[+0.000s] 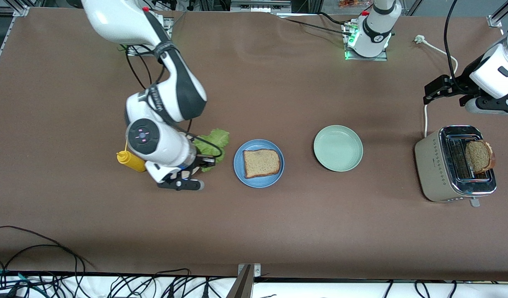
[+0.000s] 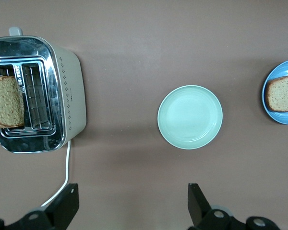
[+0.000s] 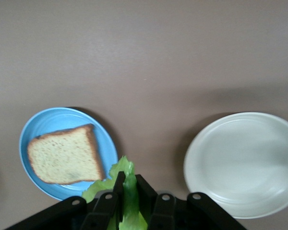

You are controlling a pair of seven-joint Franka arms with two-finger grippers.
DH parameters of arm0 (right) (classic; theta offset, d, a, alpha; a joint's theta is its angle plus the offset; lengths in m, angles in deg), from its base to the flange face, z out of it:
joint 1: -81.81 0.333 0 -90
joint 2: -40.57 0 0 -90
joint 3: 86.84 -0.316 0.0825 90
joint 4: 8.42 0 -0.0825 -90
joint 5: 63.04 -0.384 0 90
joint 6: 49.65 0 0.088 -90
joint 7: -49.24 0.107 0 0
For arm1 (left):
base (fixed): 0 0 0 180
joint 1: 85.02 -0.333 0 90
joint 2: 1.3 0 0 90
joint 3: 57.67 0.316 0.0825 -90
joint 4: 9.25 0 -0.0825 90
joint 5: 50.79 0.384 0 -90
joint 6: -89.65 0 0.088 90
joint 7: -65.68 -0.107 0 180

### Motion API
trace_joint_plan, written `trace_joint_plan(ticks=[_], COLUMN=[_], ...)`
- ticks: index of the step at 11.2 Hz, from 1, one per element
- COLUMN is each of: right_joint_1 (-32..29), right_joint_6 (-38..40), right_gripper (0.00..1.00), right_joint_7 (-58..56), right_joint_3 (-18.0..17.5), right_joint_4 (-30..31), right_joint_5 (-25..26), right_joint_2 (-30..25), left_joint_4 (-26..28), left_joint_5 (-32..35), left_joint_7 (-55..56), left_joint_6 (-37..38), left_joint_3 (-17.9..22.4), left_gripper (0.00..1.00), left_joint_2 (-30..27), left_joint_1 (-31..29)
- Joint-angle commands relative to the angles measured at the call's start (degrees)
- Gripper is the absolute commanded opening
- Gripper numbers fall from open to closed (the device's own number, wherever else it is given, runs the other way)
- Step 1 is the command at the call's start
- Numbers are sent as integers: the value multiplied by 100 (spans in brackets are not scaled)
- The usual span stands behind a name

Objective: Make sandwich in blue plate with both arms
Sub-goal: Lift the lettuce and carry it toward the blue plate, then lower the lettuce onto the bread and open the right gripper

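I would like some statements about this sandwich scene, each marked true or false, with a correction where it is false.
1. The right gripper is shut on the lettuce leaf. True.
2. Two bread slices lie on the blue plate. False: one bread slice lies there.
3. The pale green plate holds nothing. True.
4. The toaster is empty. False: a second bread slice stands in it.
5. The left gripper holds bread. False: it is open, holding nothing, above the table.
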Motion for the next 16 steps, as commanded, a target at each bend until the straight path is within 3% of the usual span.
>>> trace_joint_plan(ticks=[1, 7, 16], right_joint_1=[421, 1634, 1460], right_joint_6=[-213, -1276, -1865], right_gripper=[0, 0, 0], right_joint_7=[929, 3926, 3357], right_joint_3=[172, 769, 726], right_joint_4=[-400, -681, -409], right_joint_5=[36, 45, 80], right_joint_2=[414, 1205, 1302], left_joint_4=[91, 82, 82], left_joint_5=[-130, -130, -130], left_joint_7=[-134, -134, -125], left_joint_6=[-58, -58, -58], left_joint_3=[15, 15, 15], left_gripper=[100, 100, 100], left_joint_2=[-103, -94, -94], left_joint_1=[-21, -12, 5])
